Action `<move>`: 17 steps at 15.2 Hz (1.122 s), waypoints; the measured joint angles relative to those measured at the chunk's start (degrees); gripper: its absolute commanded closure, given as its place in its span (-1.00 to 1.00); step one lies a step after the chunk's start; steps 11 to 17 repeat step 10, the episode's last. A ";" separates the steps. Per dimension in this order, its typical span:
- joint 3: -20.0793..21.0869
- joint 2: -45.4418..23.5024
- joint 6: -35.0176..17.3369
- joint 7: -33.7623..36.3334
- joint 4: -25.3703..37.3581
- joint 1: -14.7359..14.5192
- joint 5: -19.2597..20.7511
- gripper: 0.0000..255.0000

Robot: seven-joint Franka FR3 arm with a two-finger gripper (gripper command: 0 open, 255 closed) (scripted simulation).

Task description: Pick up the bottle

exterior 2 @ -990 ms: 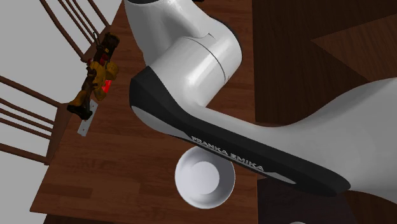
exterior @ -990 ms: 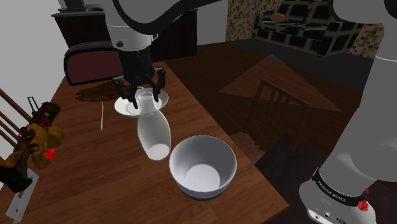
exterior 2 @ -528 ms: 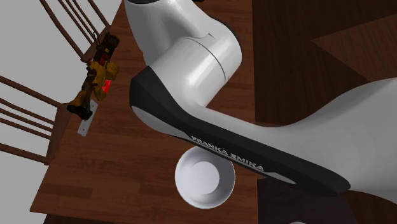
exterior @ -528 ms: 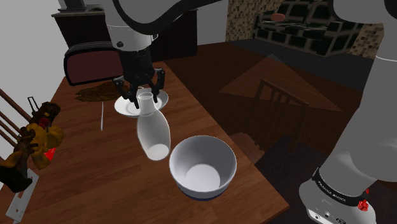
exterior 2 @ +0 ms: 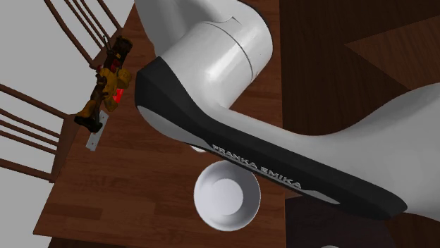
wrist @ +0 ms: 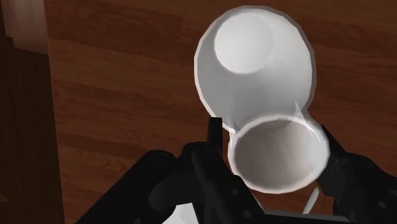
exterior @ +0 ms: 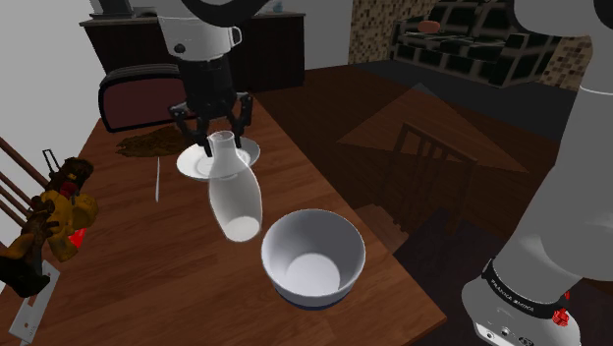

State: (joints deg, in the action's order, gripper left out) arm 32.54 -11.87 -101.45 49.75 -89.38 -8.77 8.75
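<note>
We see the gripper [exterior: 222,136] closed part-way around the neck of the white bottle [exterior: 236,201], one black finger [wrist: 215,130] pressed on each side just below the open mouth; the bottle hangs tilted, its wide base just beside the white bowl [exterior: 312,258], on the bowl's far left in the shoulder view; a white plate [exterior: 195,168] lies beyond the bowl, behind the bottle; a toy figure [exterior: 57,212] sits well left of the bowl on the wooden table [exterior: 147,275].
</note>
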 measured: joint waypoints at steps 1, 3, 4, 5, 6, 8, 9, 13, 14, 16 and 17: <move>0.04 -0.04 0.88 -0.01 0.91 -0.09 0.01 1.00; 0.11 -0.12 2.30 0.02 2.39 -0.26 0.04 1.00; 0.13 -0.34 3.21 0.00 3.50 -0.38 0.14 1.00; 0.13 -0.50 3.99 -0.07 4.42 -0.44 0.21 1.00; 0.15 -0.37 4.67 -0.13 4.99 -0.45 0.14 1.00; 0.21 -1.08 6.46 -0.04 7.40 -0.82 0.51 1.00; 0.21 -1.35 7.35 -0.06 8.52 -0.96 0.64 1.00; 0.25 -1.36 7.88 -0.02 9.06 -1.04 0.65 1.00; 0.25 -1.36 7.88 -0.02 9.06 -1.04 0.65 1.00; 0.25 -1.36 7.88 -0.02 9.06 -1.04 0.65 1.00; 0.25 -1.36 7.88 -0.02 9.06 -1.04 0.65 1.00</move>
